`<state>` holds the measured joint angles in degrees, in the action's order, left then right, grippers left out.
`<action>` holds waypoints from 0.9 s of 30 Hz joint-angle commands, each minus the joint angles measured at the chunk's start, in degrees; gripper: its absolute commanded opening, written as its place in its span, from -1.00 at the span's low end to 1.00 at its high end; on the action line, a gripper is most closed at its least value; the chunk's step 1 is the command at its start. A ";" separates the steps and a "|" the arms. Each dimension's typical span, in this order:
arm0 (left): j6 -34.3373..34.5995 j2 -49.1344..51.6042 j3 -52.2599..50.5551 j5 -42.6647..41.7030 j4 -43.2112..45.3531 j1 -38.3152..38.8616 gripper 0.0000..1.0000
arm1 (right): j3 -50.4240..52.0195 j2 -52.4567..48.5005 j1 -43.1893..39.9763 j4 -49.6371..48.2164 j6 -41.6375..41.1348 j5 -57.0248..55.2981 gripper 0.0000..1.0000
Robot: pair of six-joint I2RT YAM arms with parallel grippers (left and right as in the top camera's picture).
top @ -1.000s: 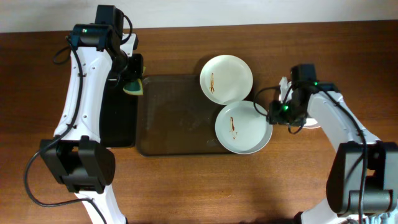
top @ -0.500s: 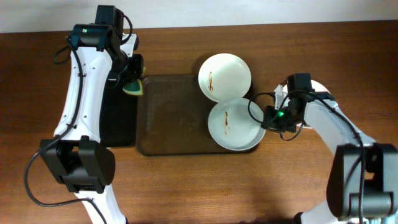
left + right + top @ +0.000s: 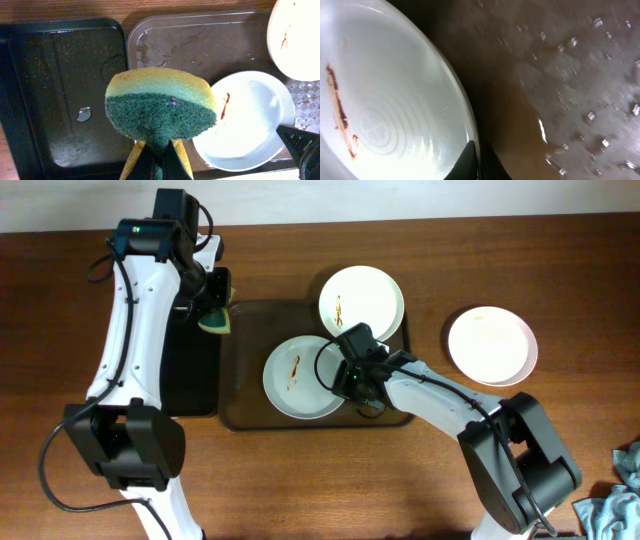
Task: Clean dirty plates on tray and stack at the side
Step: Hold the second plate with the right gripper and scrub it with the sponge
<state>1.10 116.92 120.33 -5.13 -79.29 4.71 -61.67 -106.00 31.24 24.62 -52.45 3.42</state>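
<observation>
On the wooden table (image 3: pixel 300 480), overhead, a smeared plate (image 3: pixel 295 375) is now drawn from the tray's (image 3: pixel 250 350) right end to its middle by the right gripper (image 3: pixel 338 378); a third plate (image 3: pixel 492 345) is uncovered aside. At the left wrist, a sponge (image 3: pixel 160 107) is clamped in the left gripper (image 3: pixel 157 155), near that plate. At the right wrist, its rim is pinched between the fingers (image 3: pixel 462 167); wiping is judged next
</observation>
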 commanded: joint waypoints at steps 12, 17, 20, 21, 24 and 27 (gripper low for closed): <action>-8.79 0.72 -13.99 -9.73 10.95 5.05 -0.99 | -9.07 -5.27 0.87 7.91 7.17 -1.03 -0.42; -12.61 1.38 -14.62 -10.62 11.65 5.42 -0.99 | -9.07 -6.99 0.83 6.45 6.29 -0.24 -0.92; -12.85 1.53 -16.06 -10.58 11.80 5.95 -0.99 | -9.07 -7.56 0.92 5.27 6.43 1.14 -0.91; -13.75 1.53 -17.40 -10.58 11.89 6.08 -0.99 | -9.07 -7.58 0.94 4.96 7.76 1.92 -0.91; -14.56 1.53 -22.29 -10.71 14.69 6.05 -0.99 | -9.07 -7.58 0.98 4.92 9.16 2.80 -0.92; -14.49 1.70 -28.57 -15.21 21.73 6.16 -0.99 | -9.07 -7.58 0.98 4.92 9.16 2.84 -0.92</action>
<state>-12.12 117.67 95.94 -15.42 -61.30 10.59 -70.46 -112.16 31.66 29.32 -44.36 5.82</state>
